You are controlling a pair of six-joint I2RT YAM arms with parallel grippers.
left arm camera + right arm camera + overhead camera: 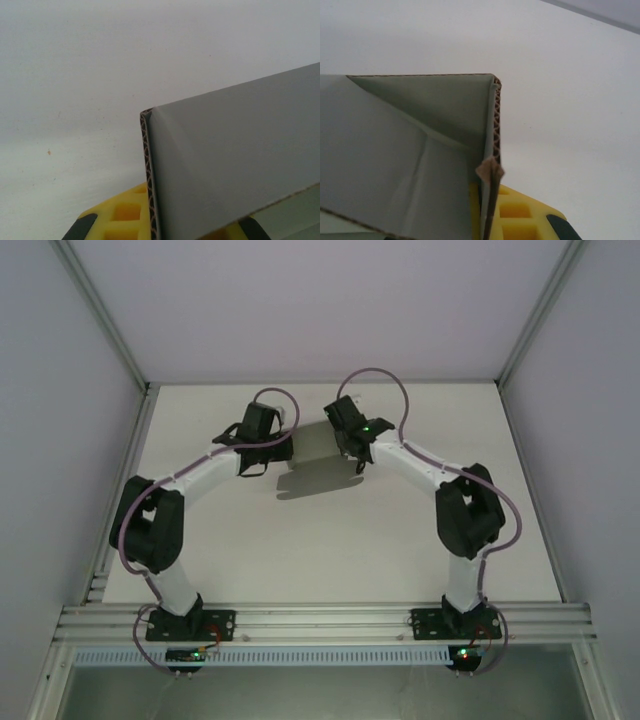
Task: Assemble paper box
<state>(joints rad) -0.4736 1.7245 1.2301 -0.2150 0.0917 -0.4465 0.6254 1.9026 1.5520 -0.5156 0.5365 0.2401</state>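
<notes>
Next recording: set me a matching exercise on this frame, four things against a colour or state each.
Things:
1. box
2. left gripper
3. right gripper
4. table

Colours or states:
A. white surface under everything
B. shut on the box's right end
C. grey corrugated cardboard, held at both ends
D. shut on the box's left end

Pairs: 1-C, 2-D, 3-B, 4-A
</notes>
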